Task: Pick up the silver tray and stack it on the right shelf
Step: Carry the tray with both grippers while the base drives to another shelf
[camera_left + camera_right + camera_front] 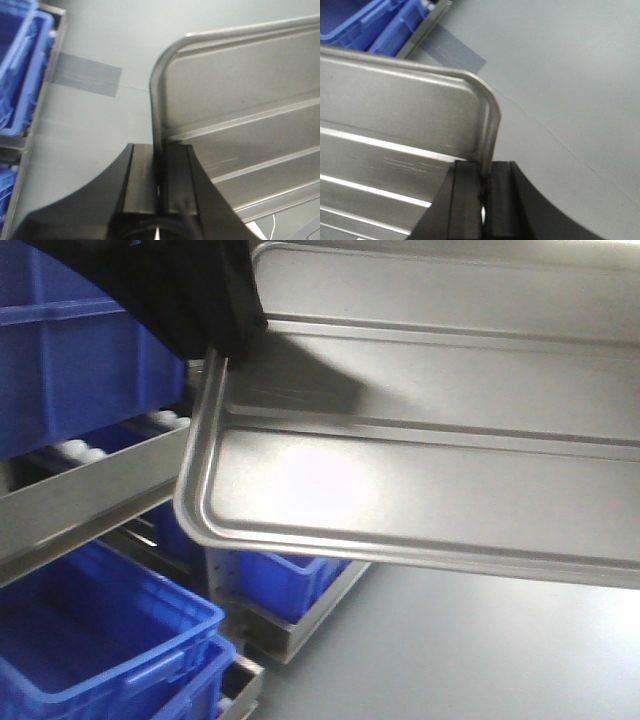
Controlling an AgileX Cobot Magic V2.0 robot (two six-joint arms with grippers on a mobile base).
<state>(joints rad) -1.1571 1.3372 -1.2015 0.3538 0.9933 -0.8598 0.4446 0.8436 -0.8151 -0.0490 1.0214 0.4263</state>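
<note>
The silver tray (430,440) is held in the air, close to the front camera, tilted, with two long ribs across its base. My left gripper (161,150) is shut on the tray's left rim (156,100); its black body shows at the top left of the front view (190,300). My right gripper (485,167) is shut on the tray's right rim (490,130). The tray (395,125) fills the left of the right wrist view. A steel rack level with small white rollers (85,450) and a shiny front crossbar (80,500) lies at the left of the front view.
Blue plastic bins stand on the rack at the upper left (70,360) and lower left (90,650), with another under the tray (280,585). Grey floor (470,650) lies below. A grey tape patch (85,75) marks the floor by the rack frame.
</note>
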